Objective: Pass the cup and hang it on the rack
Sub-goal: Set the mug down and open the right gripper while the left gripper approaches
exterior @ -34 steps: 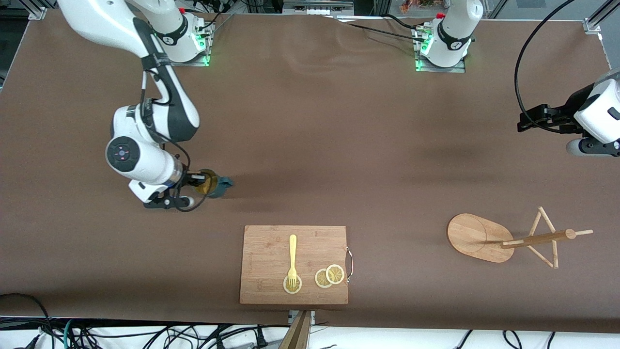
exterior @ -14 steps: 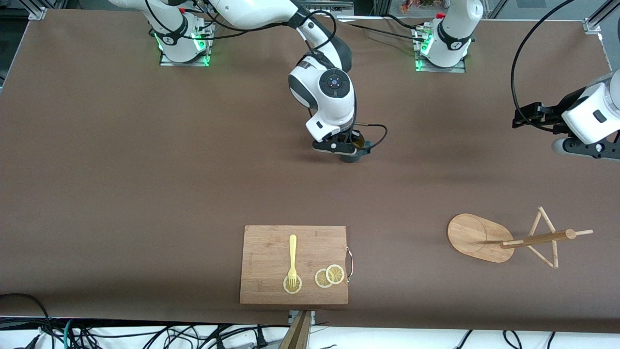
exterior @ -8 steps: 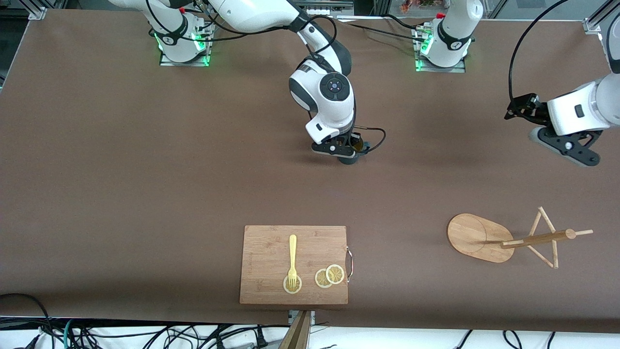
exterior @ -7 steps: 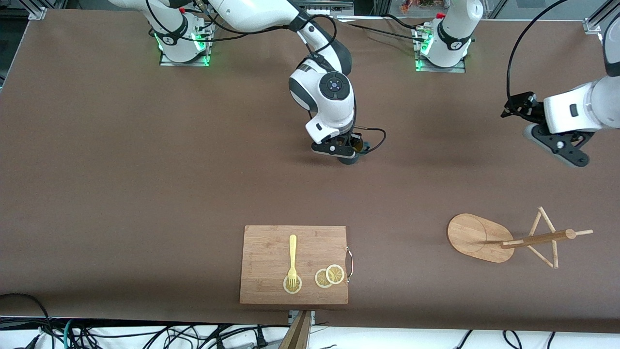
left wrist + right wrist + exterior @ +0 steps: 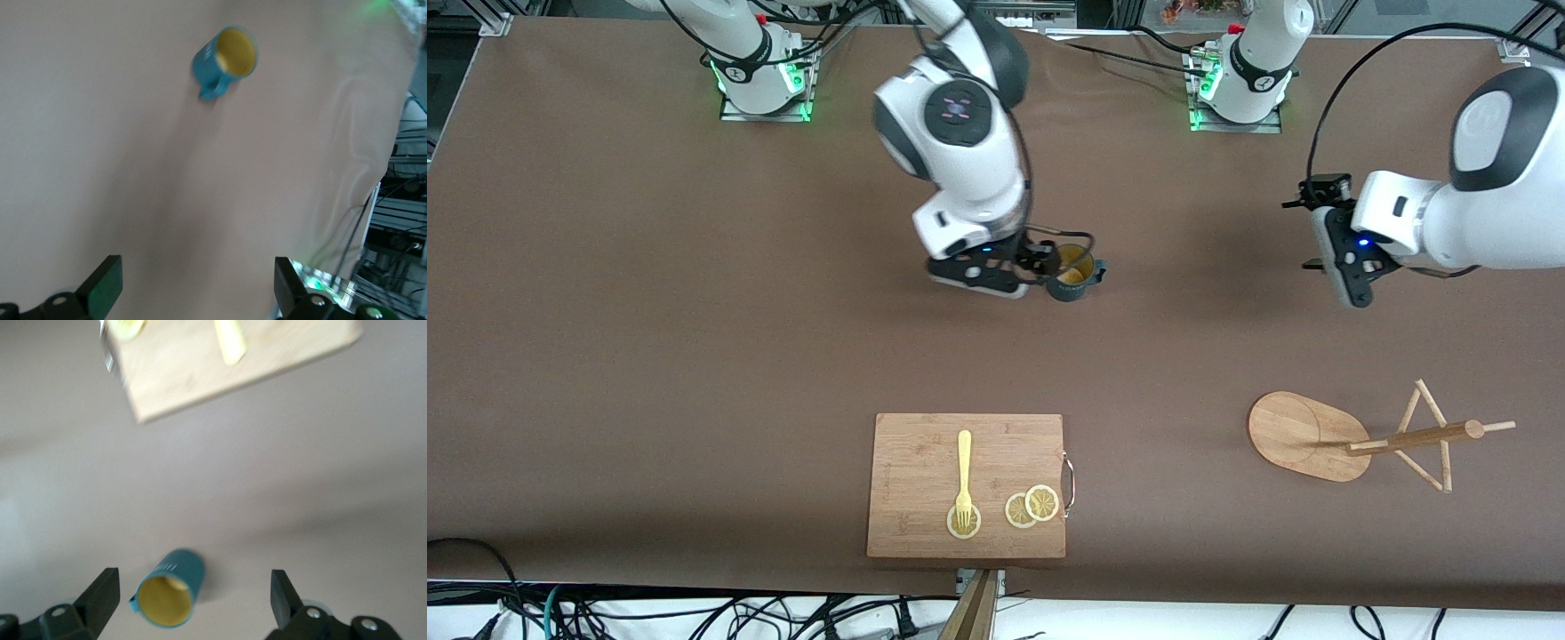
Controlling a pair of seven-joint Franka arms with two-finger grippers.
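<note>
The right tool [image 5: 1040,262] is now lifting off with fingers spread wide and empty, having let go of the cup [image 5: 1073,272]. It is standing upright mid-tabletop [image 5: 694,311], mouth up, handle toward the left arm's end. The left tool [image 5: 1343,267], also open and empty, is swinging in over the tabletop for the pickup.

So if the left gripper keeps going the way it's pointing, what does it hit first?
Probably the cup: it sits ahead of the open left gripper, with only bare table between. Depth is uncertain.
</note>
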